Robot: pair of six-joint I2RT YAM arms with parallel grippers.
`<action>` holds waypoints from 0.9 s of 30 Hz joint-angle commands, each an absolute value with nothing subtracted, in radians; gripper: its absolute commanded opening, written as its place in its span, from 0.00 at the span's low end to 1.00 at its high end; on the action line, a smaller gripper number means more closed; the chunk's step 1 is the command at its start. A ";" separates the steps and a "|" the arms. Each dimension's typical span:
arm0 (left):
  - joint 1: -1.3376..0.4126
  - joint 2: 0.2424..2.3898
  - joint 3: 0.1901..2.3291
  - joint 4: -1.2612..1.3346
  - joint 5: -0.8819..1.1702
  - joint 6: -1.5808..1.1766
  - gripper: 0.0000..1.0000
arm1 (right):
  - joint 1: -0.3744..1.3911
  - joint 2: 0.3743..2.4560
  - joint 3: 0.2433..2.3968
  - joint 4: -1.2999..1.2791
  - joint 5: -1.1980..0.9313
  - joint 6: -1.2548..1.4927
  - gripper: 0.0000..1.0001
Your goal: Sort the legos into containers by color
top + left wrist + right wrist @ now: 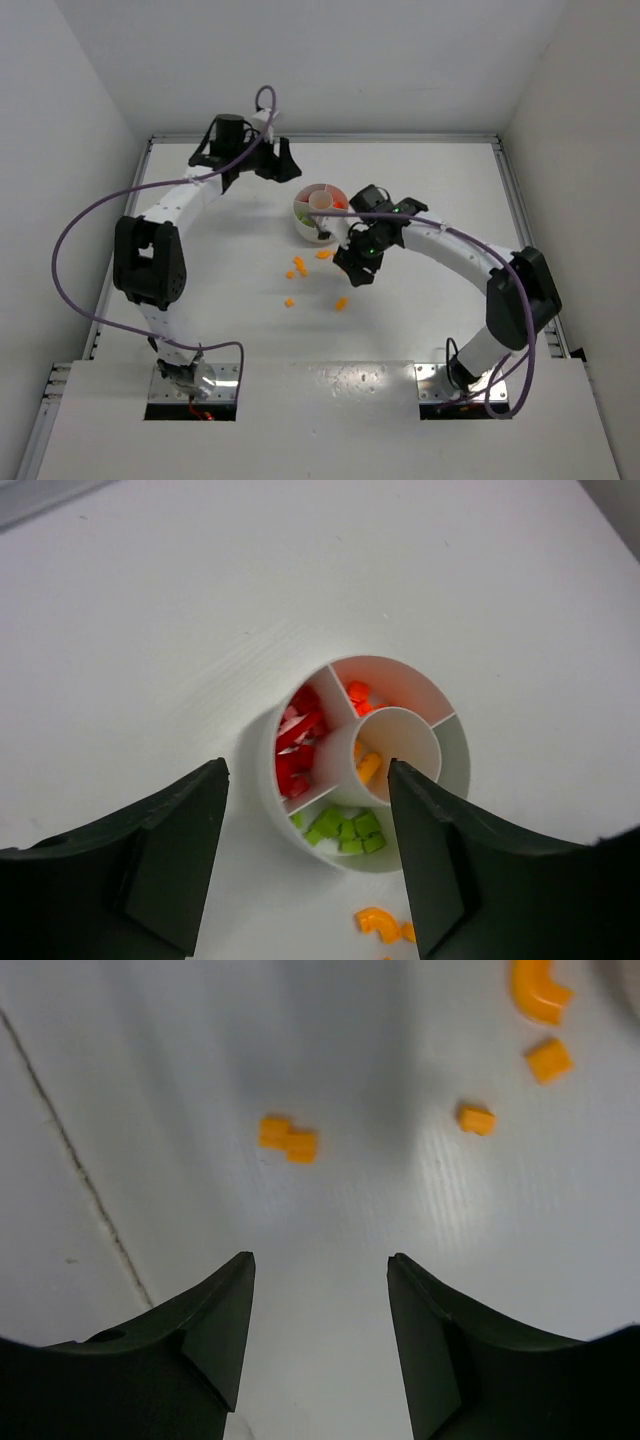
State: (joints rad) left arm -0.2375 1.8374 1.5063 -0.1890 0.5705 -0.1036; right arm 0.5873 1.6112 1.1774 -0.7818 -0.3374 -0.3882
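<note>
My left end effector point(307, 772) hangs above the dish point(303, 222), jaws wide and empty. The dish sits near the far edge of the worktop point(450, 180), about midway across. One wedge holds red legos point(298, 742), another green legos point(343, 830), a third two reddish bricks point(359, 694), and an orange brick point(369, 766) lies in the central cup point(400, 742). My right end effector point(320, 1265) hovers low over loose orange legos point(288, 1138) scattered around the middle of the worktop, on the near side of the dish, its jaws apart and holding nothing.
</note>
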 commanded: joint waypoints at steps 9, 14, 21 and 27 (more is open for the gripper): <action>-0.066 1.539 1.332 -0.216 0.678 -0.149 0.76 | 0.867 1.724 1.137 -0.654 -0.178 -0.376 0.58; -0.009 1.483 1.252 -0.216 0.690 -0.140 0.76 | 0.867 1.769 1.245 -0.569 -0.135 -0.246 0.50; 0.031 1.450 1.217 -0.216 0.690 -0.149 0.77 | 0.867 1.897 1.382 -0.499 -0.017 0.000 0.50; 0.070 1.417 1.186 -0.207 0.699 -0.140 0.77 | 0.867 1.915 1.372 -0.411 0.025 -0.040 0.50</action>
